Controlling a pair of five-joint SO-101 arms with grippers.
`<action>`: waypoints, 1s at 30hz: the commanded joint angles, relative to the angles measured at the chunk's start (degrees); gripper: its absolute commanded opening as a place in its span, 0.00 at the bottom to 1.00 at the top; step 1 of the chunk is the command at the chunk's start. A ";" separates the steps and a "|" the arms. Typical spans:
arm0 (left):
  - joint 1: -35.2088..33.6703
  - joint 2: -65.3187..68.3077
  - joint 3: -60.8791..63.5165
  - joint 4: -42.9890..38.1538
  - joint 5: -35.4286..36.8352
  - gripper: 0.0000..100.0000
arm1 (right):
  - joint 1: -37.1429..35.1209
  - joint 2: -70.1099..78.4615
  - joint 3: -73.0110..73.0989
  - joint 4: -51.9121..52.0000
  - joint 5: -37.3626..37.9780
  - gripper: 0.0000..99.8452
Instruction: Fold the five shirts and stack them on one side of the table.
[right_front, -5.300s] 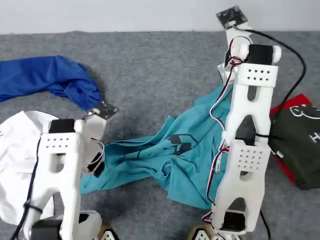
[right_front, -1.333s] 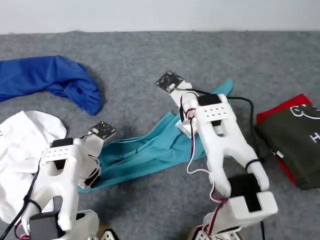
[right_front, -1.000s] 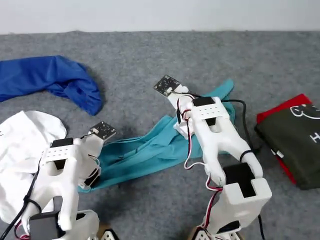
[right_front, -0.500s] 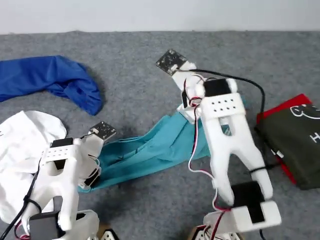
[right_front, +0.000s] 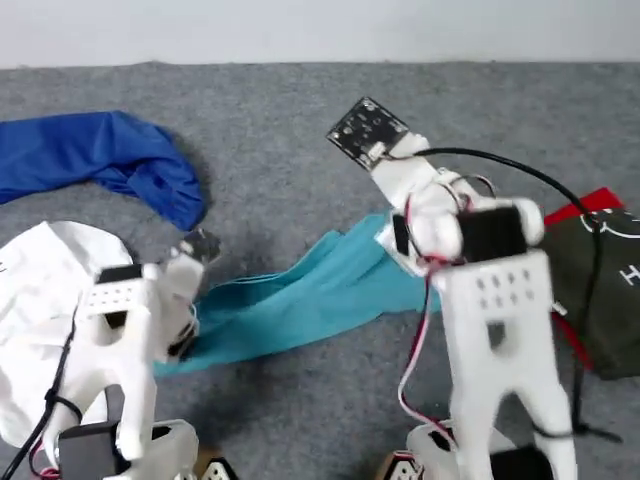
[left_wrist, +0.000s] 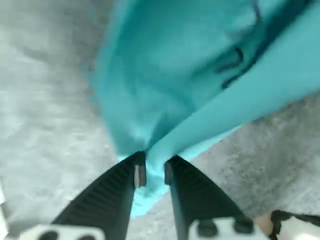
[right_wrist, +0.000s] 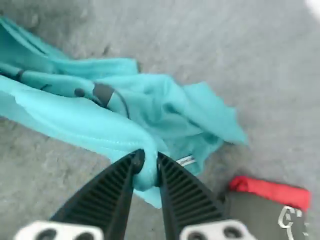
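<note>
A teal shirt (right_front: 300, 295) hangs stretched in a long band between both grippers over the grey table. My left gripper (right_front: 186, 338) is shut on its near-left end; in the left wrist view the fingers (left_wrist: 140, 171) pinch a fold of teal shirt (left_wrist: 175, 80). My right gripper (right_front: 402, 240) is shut on the shirt's right end, and in its wrist view the gripper (right_wrist: 146, 162) clamps a bunched edge of teal shirt (right_wrist: 150, 110). A blue shirt (right_front: 100, 160) lies crumpled at the far left. A white shirt (right_front: 40, 290) lies at the near left.
A folded dark olive shirt (right_front: 600, 290) rests on a red one (right_front: 590, 205) at the right edge, also seen as the red one (right_wrist: 265, 192) in the right wrist view. Grey carpet-like table (right_front: 250, 110) lies open at the back middle.
The right arm rose and pulled back, drawing the teal shirt into a taut band. The left arm shifted slightly, still holding its end.
</note>
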 joint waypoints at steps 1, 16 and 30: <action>-0.62 -0.44 -12.70 6.95 3.60 0.07 | 0.66 -7.69 -2.55 -0.13 -2.64 0.01; 0.70 -3.25 -56.22 26.20 8.00 0.07 | 10.15 -18.95 -11.96 -3.21 -9.85 0.01; 23.82 0.53 -21.32 24.53 2.46 0.11 | 10.24 -19.03 -5.80 -3.12 -9.49 0.01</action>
